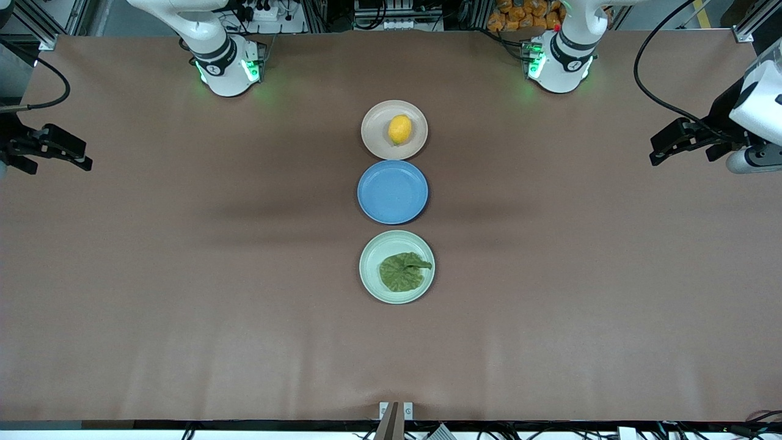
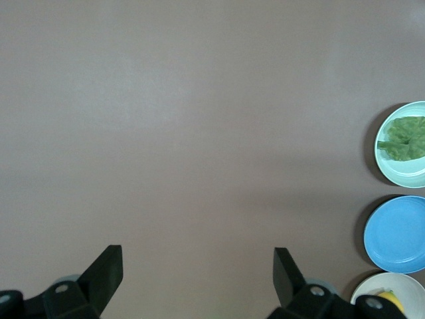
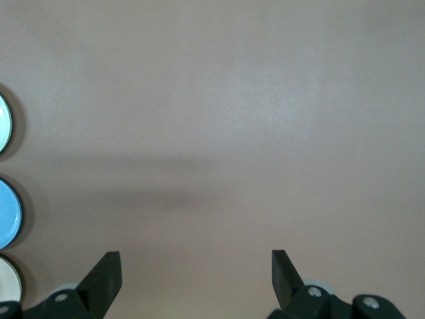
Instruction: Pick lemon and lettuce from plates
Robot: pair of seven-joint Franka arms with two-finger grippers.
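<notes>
The yellow lemon [image 1: 399,129] lies on the beige plate [image 1: 372,131], the plate closest to the robots' bases. The crinkled green lettuce [image 1: 403,271] lies flat on the mint plate [image 1: 368,275], the plate nearest the front camera. My left gripper [image 1: 657,150] hangs open over bare table at the left arm's end, away from the plates. My right gripper [image 1: 84,154] hangs open over the right arm's end. In the left wrist view the open left gripper [image 2: 198,256] holds nothing, with the lettuce [image 2: 406,138] and lemon [image 2: 392,302] at the frame's edge. The right gripper [image 3: 196,259] is likewise empty.
A blue plate [image 1: 393,191] with nothing on it sits between the beige and mint plates, the three forming one row down the table's middle. Brown tabletop surrounds them. Black cables run near the left arm [image 1: 757,98].
</notes>
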